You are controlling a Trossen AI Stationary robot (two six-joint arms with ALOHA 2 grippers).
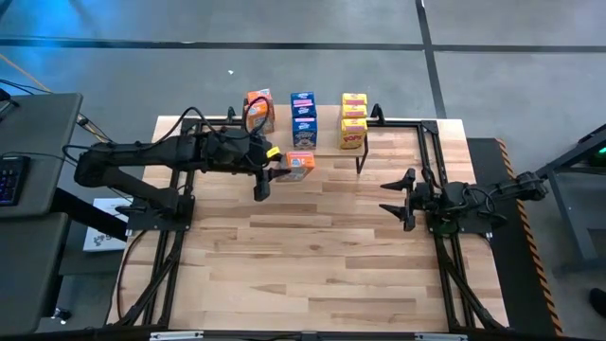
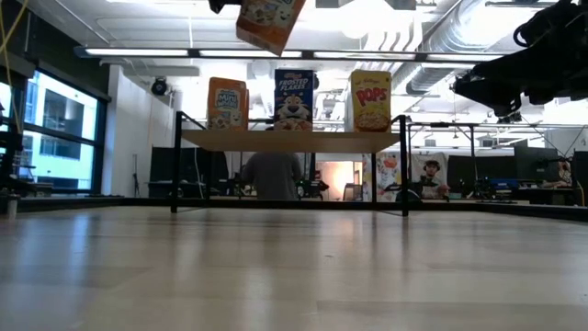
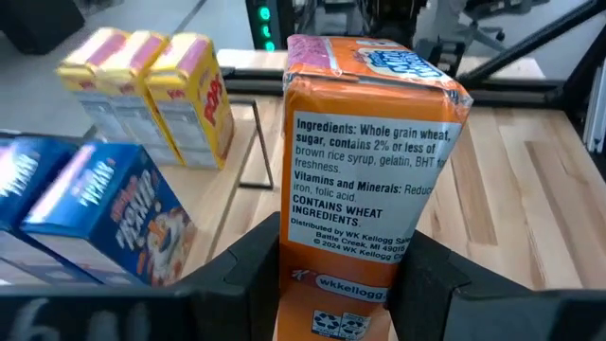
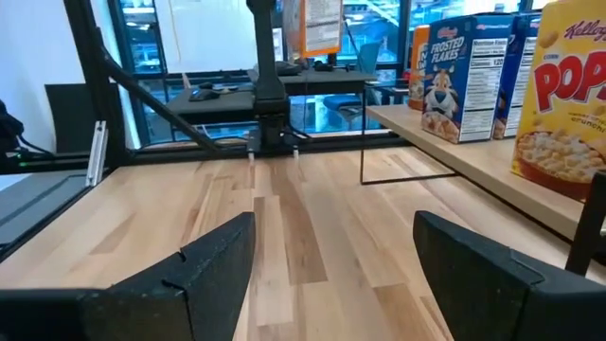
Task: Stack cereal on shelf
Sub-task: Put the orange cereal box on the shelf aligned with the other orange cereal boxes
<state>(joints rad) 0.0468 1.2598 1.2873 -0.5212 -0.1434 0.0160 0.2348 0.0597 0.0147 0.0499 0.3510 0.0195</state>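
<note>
Left gripper (image 1: 275, 172), seen from above, is clamped on an orange Mini-Wheats box (image 1: 299, 166) just in front of the shelf (image 1: 388, 133). On the shelf stand orange cereal boxes (image 1: 259, 110), blue boxes (image 1: 303, 117) and yellow boxes (image 1: 353, 120). The right gripper (image 1: 396, 198) waits over the desk (image 1: 312, 256) on the right, fingers apart.

At desk height, the held box (image 2: 267, 22) hangs tilted above the shelf (image 2: 292, 141), where Mini-Wheats (image 2: 227, 103), Frosted Flakes (image 2: 294, 98) and Corn Pops (image 2: 370, 100) stand upright.

From the left wrist, dark fingers (image 3: 248, 267) grip the orange box (image 3: 365, 180) by its sides; blue (image 3: 95, 213) and yellow boxes (image 3: 161, 90) stand beyond.

From the right wrist, open fingers (image 4: 204, 260) frame bare desk (image 4: 303, 227); the shelf (image 4: 473, 161) carries Frosted Flakes (image 4: 454, 76) and Pops (image 4: 563, 95).
</note>
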